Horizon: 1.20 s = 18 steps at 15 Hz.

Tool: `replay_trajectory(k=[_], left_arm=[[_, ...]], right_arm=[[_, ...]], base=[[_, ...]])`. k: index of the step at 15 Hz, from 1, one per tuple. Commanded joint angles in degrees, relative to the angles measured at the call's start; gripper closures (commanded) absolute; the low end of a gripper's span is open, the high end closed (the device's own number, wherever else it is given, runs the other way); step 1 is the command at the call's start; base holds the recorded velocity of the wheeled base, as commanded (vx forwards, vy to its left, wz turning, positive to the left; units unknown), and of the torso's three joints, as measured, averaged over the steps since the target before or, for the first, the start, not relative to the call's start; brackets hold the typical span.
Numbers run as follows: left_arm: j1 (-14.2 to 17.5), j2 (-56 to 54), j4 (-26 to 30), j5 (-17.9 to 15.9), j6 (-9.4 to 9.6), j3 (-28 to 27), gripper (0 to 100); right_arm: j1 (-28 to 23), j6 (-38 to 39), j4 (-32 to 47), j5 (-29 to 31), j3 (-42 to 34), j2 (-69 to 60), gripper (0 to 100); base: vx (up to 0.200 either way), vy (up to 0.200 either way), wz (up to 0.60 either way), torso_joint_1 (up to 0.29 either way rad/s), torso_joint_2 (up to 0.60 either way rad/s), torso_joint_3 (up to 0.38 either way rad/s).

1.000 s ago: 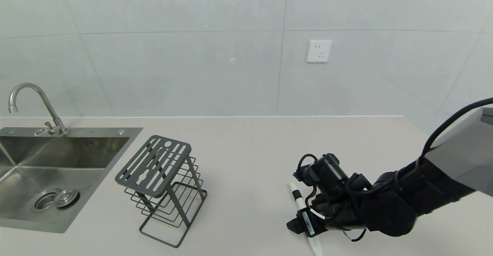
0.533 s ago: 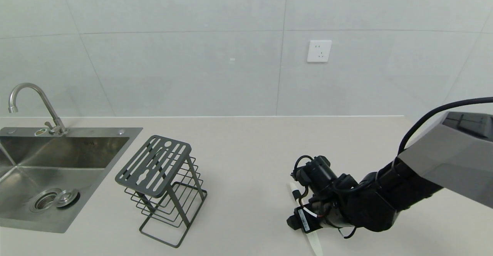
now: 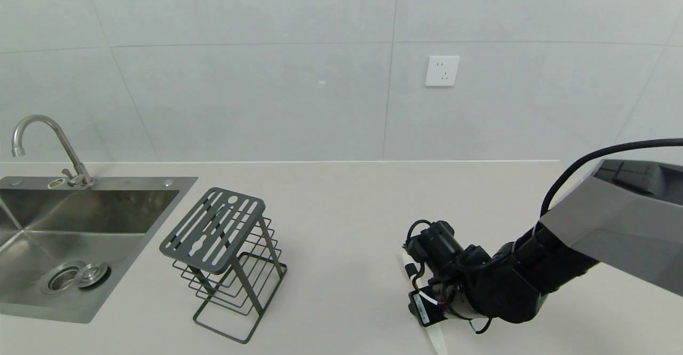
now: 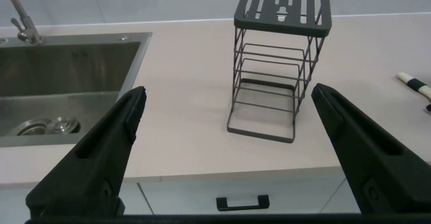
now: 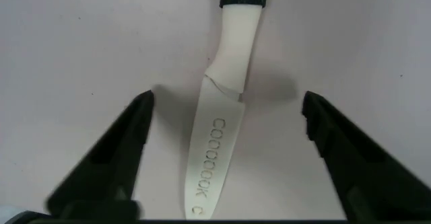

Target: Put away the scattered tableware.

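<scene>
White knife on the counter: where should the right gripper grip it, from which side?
The white knife with black-banded handle lies flat on the pale counter, so come straight down and pinch the narrow handle across its width, clear of the blade. The closing right gripper straddles it.

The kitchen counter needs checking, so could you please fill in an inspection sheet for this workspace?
Surface: pale counter, carrying the knife and rack.
Job's things: white knife with a black band on its handle lies flat, to the right of the dark metal rack, which stands upright beside the sink.
Clutter: nothing seen.
Grippers: right gripper closing, low over the knife, one finger on each side of the blade; left gripper open, in front of the counter, facing the rack.
Cables: black cable arcs over the right arm; thin wire loops at its wrist.
Surroundings: steel sink with tap at the left; tiled wall with a socket.
</scene>
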<state>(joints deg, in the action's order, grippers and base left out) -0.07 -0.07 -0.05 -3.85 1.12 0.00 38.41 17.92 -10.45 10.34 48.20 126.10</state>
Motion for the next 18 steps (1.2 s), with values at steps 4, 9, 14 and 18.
replay_trajectory(k=[4,9,14,18], left_arm=[[-0.01,0.07,-0.04,-0.01,0.02,0.0,0],[-0.01,0.07,-0.04,-0.01,0.02,0.0,0],[0.07,0.07,-0.04,-0.01,0.02,0.0,0],[-0.01,0.07,-0.04,-0.1,0.02,0.0,0]], right_arm=[[2.98,1.33,0.08,0.03,-0.04,6.18,100],[3.25,1.42,-0.01,0.12,2.16,0.64,100],[2.02,-0.87,-0.01,0.03,8.93,-7.1,100],[2.02,-1.13,-2.38,-0.32,8.93,-10.0,100]], base=[[0.0,0.0,0.0,0.0,0.0,0.0],[0.0,0.0,0.0,0.0,0.0,0.0],[0.0,0.0,0.0,0.0,0.0,0.0],[0.0,0.0,0.0,0.0,0.0,0.0]])
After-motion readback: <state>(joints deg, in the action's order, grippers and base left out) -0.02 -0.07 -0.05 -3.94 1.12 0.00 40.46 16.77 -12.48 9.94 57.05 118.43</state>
